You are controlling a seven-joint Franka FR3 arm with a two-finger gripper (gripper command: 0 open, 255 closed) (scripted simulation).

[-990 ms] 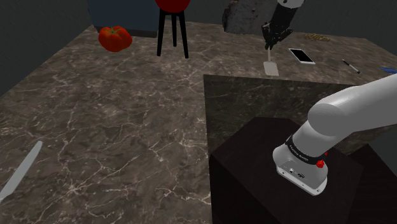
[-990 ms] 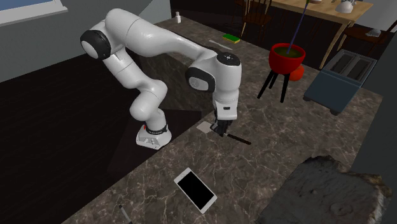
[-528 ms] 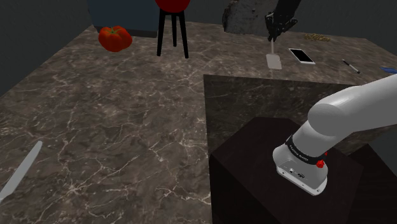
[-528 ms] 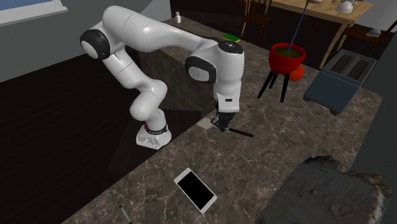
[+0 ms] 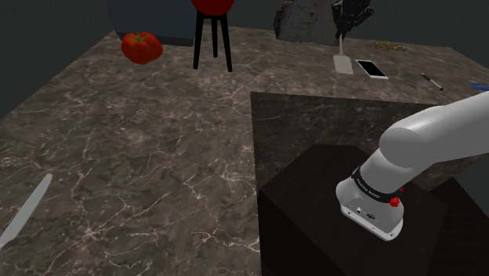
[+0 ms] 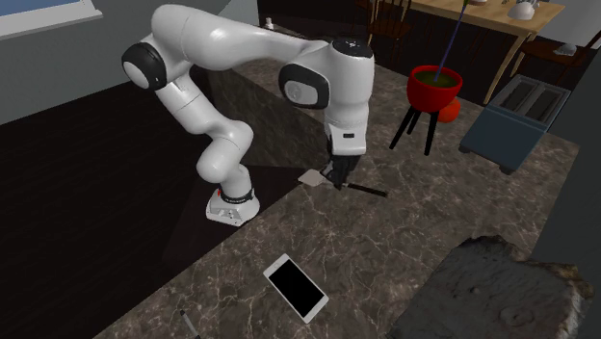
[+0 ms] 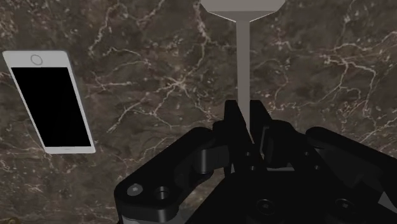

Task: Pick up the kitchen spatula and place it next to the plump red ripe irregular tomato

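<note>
The countertop (image 5: 141, 157) is smooth, dark, white-veined marble; the spatula's blade looks matt grey; the phone (image 7: 51, 102) has a glossy black screen.

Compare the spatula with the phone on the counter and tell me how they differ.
Shape: the spatula is a thin shaft widening into a flat blade; the phone is a plain rectangle. Colour: the spatula is grey with a dark handle, the phone white-framed with a black screen. State: the spatula is clasped between the fingers of the gripper; the phone lies free on the marbled counter. Both are flat.
</note>
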